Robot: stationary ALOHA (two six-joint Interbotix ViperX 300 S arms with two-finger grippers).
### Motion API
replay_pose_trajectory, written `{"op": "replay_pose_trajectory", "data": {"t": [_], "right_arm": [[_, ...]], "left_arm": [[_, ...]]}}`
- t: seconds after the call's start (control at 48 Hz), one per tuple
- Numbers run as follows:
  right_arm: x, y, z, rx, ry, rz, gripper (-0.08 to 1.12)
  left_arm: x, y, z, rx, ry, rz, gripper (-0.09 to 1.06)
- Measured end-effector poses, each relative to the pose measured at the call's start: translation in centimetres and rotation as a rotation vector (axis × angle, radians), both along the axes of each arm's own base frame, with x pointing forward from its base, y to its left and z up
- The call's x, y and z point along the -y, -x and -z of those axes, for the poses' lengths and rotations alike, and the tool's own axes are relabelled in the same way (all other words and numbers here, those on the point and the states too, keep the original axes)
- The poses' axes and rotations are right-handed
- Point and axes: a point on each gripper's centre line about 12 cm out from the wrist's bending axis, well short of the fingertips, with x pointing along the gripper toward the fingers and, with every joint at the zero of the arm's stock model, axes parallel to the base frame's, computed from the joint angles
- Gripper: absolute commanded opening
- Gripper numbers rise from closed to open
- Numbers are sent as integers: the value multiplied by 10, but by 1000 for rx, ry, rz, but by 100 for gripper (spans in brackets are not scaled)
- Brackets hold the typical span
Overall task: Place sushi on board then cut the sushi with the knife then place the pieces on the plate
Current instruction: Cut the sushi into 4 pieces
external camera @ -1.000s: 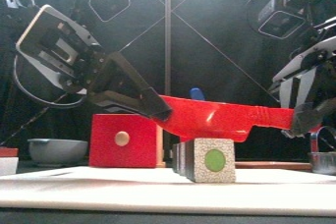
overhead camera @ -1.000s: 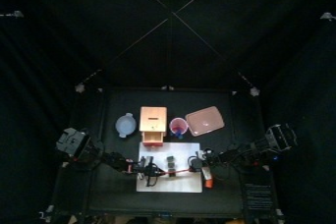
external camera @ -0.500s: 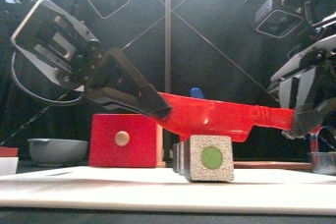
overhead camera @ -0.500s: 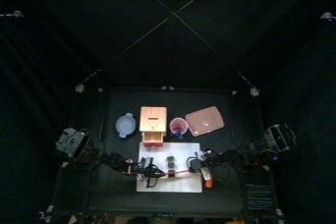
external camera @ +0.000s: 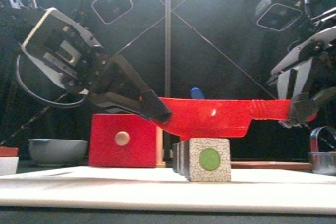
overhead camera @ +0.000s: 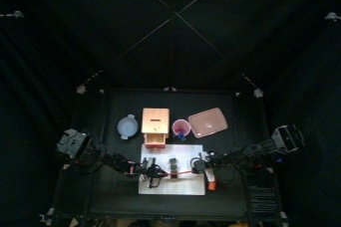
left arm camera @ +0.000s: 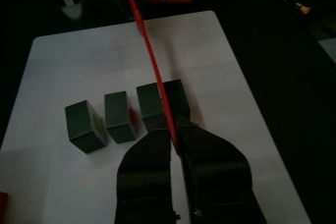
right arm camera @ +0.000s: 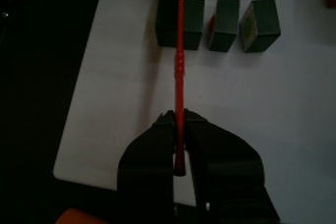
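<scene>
Left gripper (external camera: 155,108) and right gripper (external camera: 298,112) at red knife's (external camera: 217,116) ends

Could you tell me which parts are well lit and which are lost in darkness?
Top view: the white board is the brightest patch, the table around it nearly black. Front view: the red knife stands out against the dark curtain. Wrist views: the board shows no glare around the sushi pieces.

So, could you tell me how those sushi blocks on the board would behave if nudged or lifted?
The sushi blocks are boxy and flat-faced, so they would probably slide on the white board rather than roll. They stand apart, so one should lift without dragging its neighbours.
</scene>
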Motion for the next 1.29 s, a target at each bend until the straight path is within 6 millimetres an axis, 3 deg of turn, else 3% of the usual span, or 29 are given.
{"op": "replay_pose_trajectory", "data": {"t": [1.292], "right_arm": [[-7, -3, 3, -17, -19, 0, 25]], "left_arm": [[2, 3, 3, -10, -4, 8, 32]]}}
